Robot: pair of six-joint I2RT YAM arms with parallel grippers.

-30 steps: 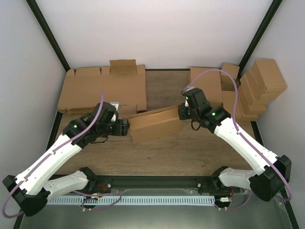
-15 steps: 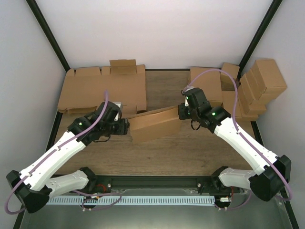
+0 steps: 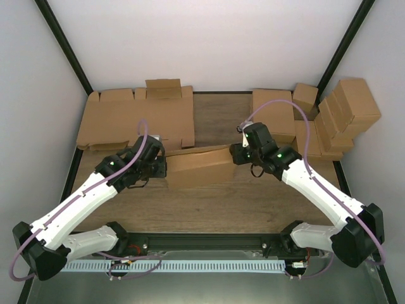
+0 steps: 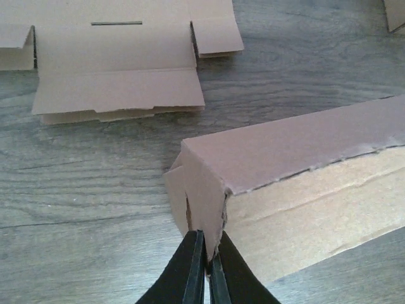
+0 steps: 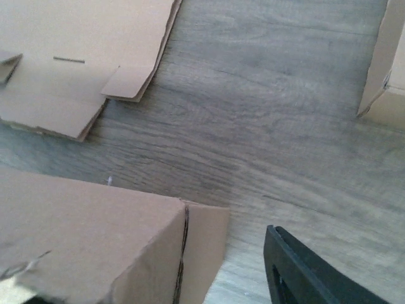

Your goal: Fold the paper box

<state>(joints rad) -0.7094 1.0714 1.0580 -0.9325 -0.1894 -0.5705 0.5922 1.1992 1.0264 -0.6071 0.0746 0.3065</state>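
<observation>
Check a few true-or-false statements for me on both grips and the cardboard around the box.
1. The left gripper is shut on the paper box at its end edge. True.
2. The right gripper presses its finger against the box. False: the jaws stand open, with bare table between finger and box.
3. The flat cardboard blanks lie at the far left. True.
4. The finished boxes are stacked at the far left. False: far right.

Flat blanks [image 3: 136, 117] back L, finished boxes [image 3: 354, 104] back R, wood table [image 3: 215, 202].
</observation>
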